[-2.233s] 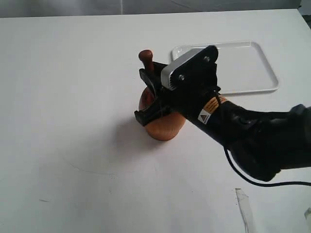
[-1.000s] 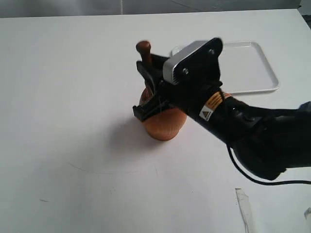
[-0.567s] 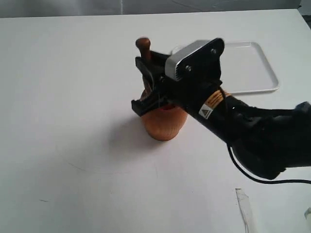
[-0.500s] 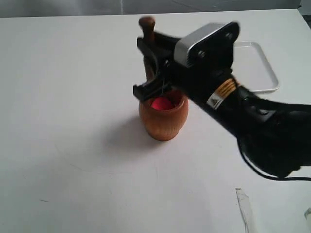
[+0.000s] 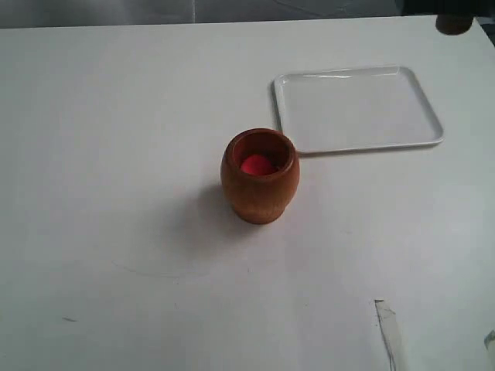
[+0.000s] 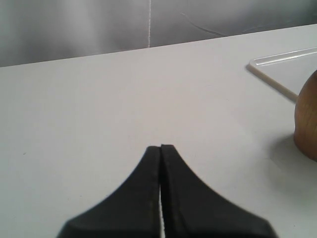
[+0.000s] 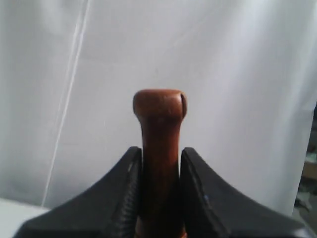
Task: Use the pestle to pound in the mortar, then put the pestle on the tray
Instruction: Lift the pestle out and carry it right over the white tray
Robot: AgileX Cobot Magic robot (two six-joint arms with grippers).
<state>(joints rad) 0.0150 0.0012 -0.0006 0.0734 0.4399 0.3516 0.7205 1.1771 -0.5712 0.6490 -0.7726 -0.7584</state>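
Pestle (image 7: 159,106) is now out of the mortar (image 5: 259,185), pinched in the right end effector (image 7: 160,151) and lifted away. Pounding looks done; tray (image 5: 433,116) placement comes next. Left end effector (image 6: 160,148) is pressed together over the table (image 5: 116,154).

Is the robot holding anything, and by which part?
The right end effector holds the pestle by its thin neck, just below the knob; the left end effector is shut, empty.

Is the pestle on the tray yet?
No, the tray holds nothing in the exterior view, and the right wrist view shows the right gripper shut on the pestle.
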